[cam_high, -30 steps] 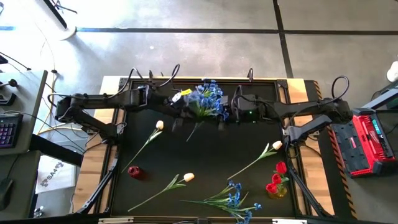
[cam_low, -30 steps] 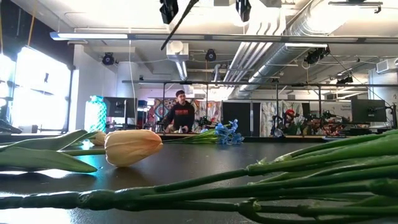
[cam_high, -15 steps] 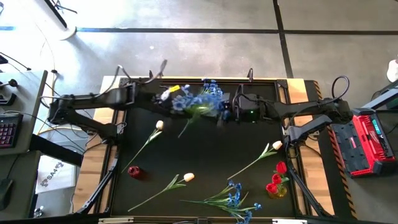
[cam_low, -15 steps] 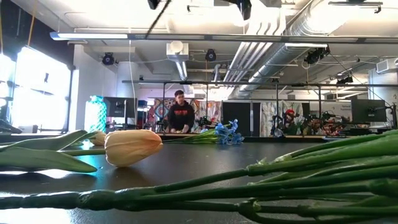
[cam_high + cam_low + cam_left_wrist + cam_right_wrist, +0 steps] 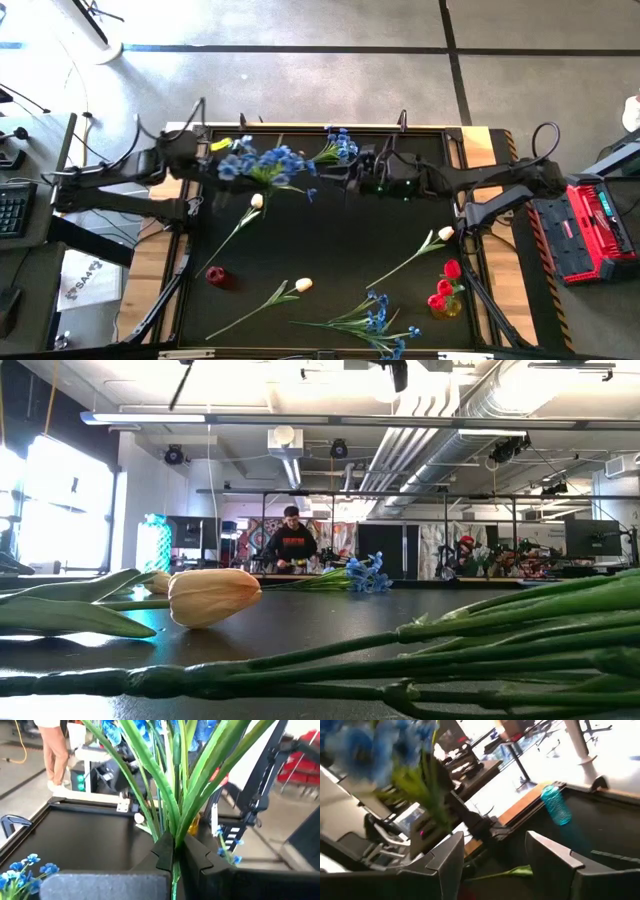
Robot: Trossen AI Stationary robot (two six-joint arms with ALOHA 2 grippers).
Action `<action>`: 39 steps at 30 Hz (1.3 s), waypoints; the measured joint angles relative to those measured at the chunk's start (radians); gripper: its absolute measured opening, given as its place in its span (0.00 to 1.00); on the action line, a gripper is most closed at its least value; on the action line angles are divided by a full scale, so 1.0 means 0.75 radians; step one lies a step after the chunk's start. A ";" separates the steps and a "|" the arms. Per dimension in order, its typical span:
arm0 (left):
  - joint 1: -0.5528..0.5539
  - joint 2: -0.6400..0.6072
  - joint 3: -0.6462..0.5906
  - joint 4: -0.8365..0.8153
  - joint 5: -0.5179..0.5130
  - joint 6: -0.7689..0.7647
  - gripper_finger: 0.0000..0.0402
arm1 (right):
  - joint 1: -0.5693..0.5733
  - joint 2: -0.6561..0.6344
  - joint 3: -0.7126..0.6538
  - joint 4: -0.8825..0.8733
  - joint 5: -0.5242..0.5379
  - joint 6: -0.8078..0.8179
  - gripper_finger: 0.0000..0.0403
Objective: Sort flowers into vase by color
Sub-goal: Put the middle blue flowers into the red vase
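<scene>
High view: the left gripper (image 5: 215,160) is clamped on the blue spray (image 5: 262,163) at the table's far left, its stem running toward the right gripper (image 5: 352,172), which stands apart and empty. Red tulips sit in a vase (image 5: 446,303) at the near right

Left wrist view: the fingers (image 5: 165,852) pinch the green stems together

Right wrist view: the spread fingers (image 5: 550,855) hold nothing

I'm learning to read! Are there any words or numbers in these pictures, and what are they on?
Nothing here can be read for sure.
White sheet on the floor left of the table: dark letters, too blurred to read.
Person's dark shirt in the room behind: red print, too small to read.
Red case right of the table: a pale label, too small to read.
</scene>
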 joint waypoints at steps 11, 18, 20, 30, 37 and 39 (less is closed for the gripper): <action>-0.152 -0.245 -0.239 0.210 -0.107 -0.205 0.00 | 0.073 0.107 0.001 0.066 -0.100 0.025 0.50; -0.344 -0.279 -0.263 0.221 -0.151 -0.194 0.00 | 0.150 0.111 0.001 0.044 -0.066 -0.008 0.50; -0.396 -0.287 -0.263 0.220 -0.151 -0.194 0.00 | 0.159 0.111 0.001 0.030 -0.053 -0.059 0.50; -0.598 -0.409 -0.262 0.105 -0.105 -0.022 0.00 | 0.165 0.111 -0.006 -0.041 0.194 -0.116 0.50; -0.640 -0.570 -0.261 0.013 -0.106 0.205 0.00 | 0.130 0.111 -0.024 -0.051 0.307 -0.208 0.50; -0.640 -0.600 -0.261 0.009 -0.109 0.226 0.00 | 0.111 0.111 -0.024 -0.058 0.310 -0.202 0.50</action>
